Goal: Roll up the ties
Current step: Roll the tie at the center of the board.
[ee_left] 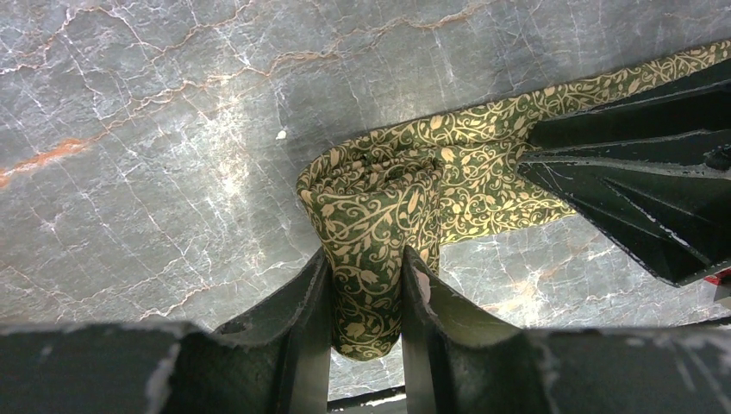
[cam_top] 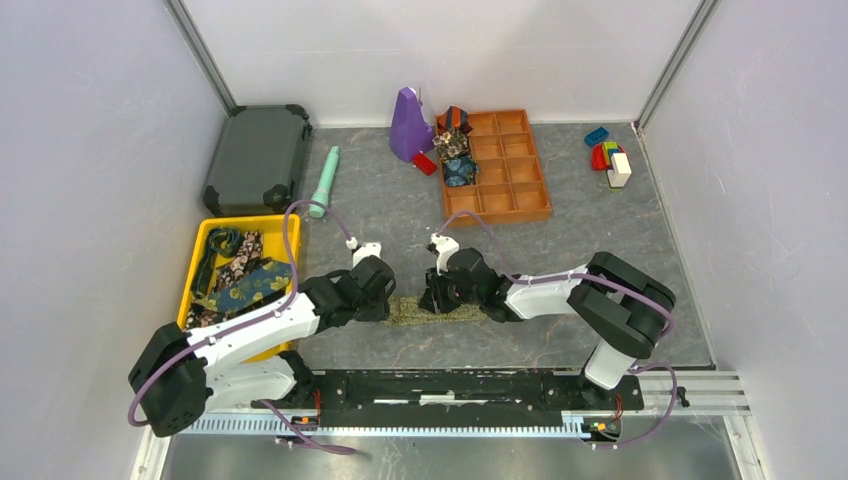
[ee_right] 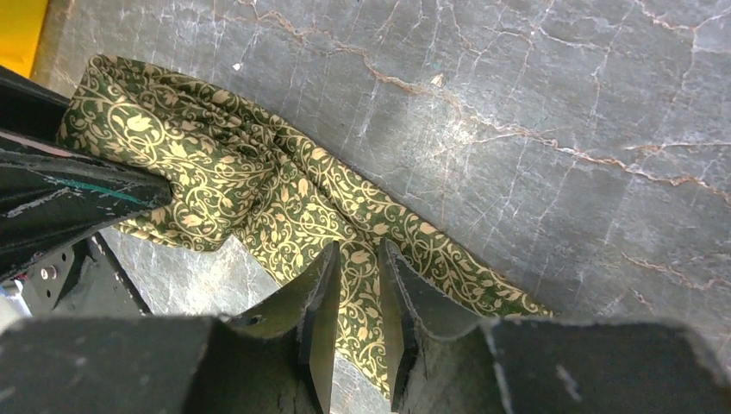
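1. Your left claw (ee_left: 366, 259) is clenched on the olive-gold tie (ee_left: 379, 198). It pinches the folded, partly coiled end between both fingers.
2. Your right claw (ee_right: 358, 250) is grasping the same tie further along, on the flat strip, which runs off toward 4 o'clock in its wrist view.
3. From above, the tie lies on the bench (cam_top: 560, 230) near 6 o'clock, stretched between the two claws.
4. At 9 o'clock, loose ties (cam_top: 245, 275) lie in the yellow bin (cam_top: 255, 221).
5. Near 12 o'clock, rolled ties (cam_top: 457, 155) sit in the left compartments of the wooden tray (cam_top: 520, 190).
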`<state>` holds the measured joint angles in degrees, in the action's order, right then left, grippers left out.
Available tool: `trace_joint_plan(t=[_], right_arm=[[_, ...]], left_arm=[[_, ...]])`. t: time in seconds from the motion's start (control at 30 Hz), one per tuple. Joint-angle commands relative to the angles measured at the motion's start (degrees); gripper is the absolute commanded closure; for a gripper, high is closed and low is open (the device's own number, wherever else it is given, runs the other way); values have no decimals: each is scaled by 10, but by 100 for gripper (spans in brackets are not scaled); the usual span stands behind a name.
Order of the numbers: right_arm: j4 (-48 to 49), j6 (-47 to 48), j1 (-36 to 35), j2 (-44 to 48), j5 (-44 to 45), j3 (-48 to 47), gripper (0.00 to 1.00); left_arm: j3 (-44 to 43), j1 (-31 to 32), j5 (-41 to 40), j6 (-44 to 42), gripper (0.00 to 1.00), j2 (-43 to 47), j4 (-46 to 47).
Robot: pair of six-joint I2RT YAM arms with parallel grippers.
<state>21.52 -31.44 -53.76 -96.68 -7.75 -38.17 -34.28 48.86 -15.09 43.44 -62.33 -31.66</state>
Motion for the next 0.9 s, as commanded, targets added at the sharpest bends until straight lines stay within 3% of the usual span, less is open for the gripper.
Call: trace_joint_plan(t=[0.0,0.87], right_arm=[[-10,-30,-6,4,31,23,71],[-117,-5,3,89,65,-23,70]], left_arm=[[-29,5,-33,23,76,-6,-10],[-105,51,-101,-18,78,-91,-68]])
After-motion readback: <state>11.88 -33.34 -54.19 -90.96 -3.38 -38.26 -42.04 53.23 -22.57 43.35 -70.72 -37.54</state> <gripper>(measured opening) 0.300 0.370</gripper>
